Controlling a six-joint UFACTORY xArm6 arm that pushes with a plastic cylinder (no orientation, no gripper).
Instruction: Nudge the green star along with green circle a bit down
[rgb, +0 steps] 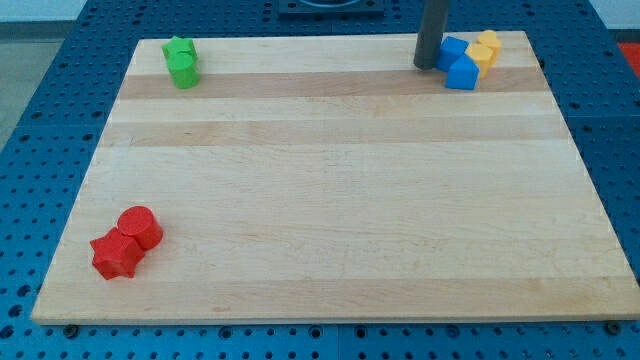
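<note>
The green star (179, 48) and the green circle (185, 71) sit touching each other at the board's top left corner, the star above the circle. My tip (427, 66) is at the view's top right, just left of the blue blocks and far to the right of the green pair. The rod rises out of the view's top.
Two blue blocks (458, 62) and two yellow blocks (485, 48) cluster at the top right beside my tip. A red circle (140, 227) and a red star (116, 254) sit touching at the bottom left. The wooden board (340, 180) lies on a blue pegboard table.
</note>
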